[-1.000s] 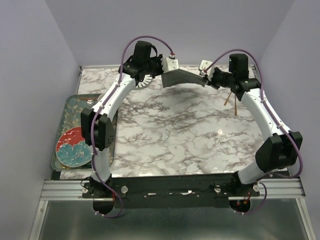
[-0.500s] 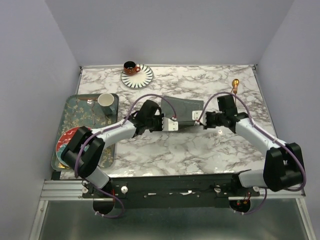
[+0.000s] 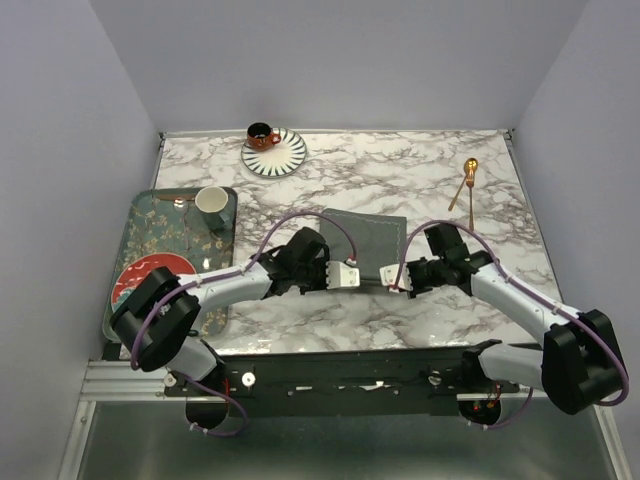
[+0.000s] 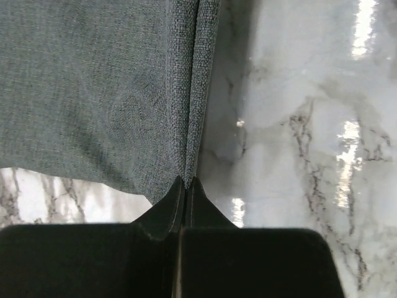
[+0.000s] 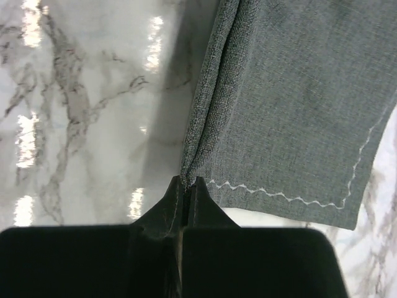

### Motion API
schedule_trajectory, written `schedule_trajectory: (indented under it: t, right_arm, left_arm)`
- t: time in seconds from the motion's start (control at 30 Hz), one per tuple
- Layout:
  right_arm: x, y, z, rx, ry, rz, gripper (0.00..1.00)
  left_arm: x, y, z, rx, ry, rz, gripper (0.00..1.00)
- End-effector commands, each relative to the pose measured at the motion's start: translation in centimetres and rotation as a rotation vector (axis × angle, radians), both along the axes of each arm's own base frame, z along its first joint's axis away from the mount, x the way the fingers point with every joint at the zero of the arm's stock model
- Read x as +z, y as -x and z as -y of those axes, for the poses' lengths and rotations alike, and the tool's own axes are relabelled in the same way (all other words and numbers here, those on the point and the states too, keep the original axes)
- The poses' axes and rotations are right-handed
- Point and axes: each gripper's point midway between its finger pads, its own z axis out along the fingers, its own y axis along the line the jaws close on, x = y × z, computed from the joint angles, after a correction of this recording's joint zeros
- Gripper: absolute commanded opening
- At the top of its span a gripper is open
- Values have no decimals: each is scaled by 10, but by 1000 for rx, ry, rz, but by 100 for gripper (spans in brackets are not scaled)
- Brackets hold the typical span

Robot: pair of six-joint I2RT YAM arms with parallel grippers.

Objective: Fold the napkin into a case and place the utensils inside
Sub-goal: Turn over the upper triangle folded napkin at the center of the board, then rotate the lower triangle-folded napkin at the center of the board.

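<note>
Dark grey napkin (image 3: 365, 240) at the middle of the marble counter (image 3: 400, 170), doubled over into a rectangle. Its two near corners are each pinched: left jaws clenched on the near left corner, right jaws clenched on the near right corner, with the near edge stretched between them. In the left wrist view two layers of the cloth (image 4: 93, 93) meet in a seam-like fold that runs straight into the closed tips. In the right wrist view the same doubled edge enters the closed tips, and a pale zigzag hem runs along the napkin (image 5: 291, 105) border. Whether the near edge touches the counter cannot be told.

Two gold utensils (image 3: 467, 185) lie side by side far right of the napkin, well apart from it. At the far edge, left of centre, an orange cup (image 3: 263, 134) stands on a striped saucer (image 3: 288, 158). At the left, a patterned tray (image 3: 135, 225) carries a pale mug (image 3: 211, 200) and a red plate (image 3: 150, 272)
</note>
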Motion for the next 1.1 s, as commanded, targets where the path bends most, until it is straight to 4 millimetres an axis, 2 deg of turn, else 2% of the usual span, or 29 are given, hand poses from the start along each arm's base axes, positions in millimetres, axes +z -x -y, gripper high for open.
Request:
schedule_trajectory:
  t: [0.0,0.03,0.07,0.1,0.13,0.17,0.2,0.23,0.3,0.33,0.4,0.43,0.47,0.53,0.57,0.6,0.63,0.7,0.8,0.83,0.9,0.93,1.07]
  right_arm:
    - [-15,27,9,29,64,-61,6]
    - [-16,32,11,31,69,-79,31]
    - [-14,35,10,31,66,-90,46]
    - [-7,34,9,26,60,-87,56]
    - [-2,36,11,17,59,-90,69]
    - [3,35,13,-15,59,-92,73]
    - [9,34,14,-40,57,-92,77]
    - [21,31,14,-65,47,-86,80]
    - [34,31,14,-138,21,-115,81]
    - [48,26,12,-169,-1,-118,81]
    - [54,23,10,-263,-43,-202,81]
    - [57,20,8,-297,-58,-228,79]
    - [65,15,4,-358,-91,-279,78]
    - [58,8,-1,-418,-93,-370,71]
    - [66,2,-7,-470,-122,-410,68]
    - [58,-2,-10,-501,-112,-458,65]
    - [60,-5,-12,-521,-119,-482,60]
    - [64,-11,-20,-551,-143,-534,56]
    - [51,-10,-24,-572,-124,-603,49]
    - [42,-9,-23,-576,-98,-628,46]
    - [27,-7,-18,-587,-54,-633,44]
    - [18,-4,-15,-593,-26,-643,43]
    - [-18,-3,3,-614,101,-631,43]
  left_arm:
    - [-9,29,-9,2,-50,-92,0]
    - [-5,32,-7,-11,-48,-103,8]
    - [-6,44,-9,-31,-58,-158,31]
    - [-2,48,-10,-33,-54,-183,41]
    - [15,47,-5,-41,-21,-177,48]
    - [20,60,-8,-66,-16,-237,58]
    - [31,60,-6,-53,12,-255,61]
    - [56,51,-3,-30,76,-238,65]
    - [78,47,-3,2,143,-291,68]
    - [93,36,0,45,177,-302,68]
    - [99,6,-9,153,198,-315,67]
    - [98,-14,-7,223,205,-342,66]
    - [98,-35,-14,291,217,-345,63]
    - [91,-73,-13,391,225,-371,59]
    - [91,-86,-12,444,242,-393,54]
    - [89,-102,-17,496,253,-404,52]
    - [85,-120,-13,525,258,-417,51]
    - [81,-137,-13,605,285,-464,48]
    - [69,-157,-11,725,319,-526,48]
    - [60,-165,-15,760,322,-544,50]
    - [53,-169,-15,865,378,-654,57]
    - [43,-174,-19,906,390,-700,59]
    - [33,-174,-8,945,506,-860,67]
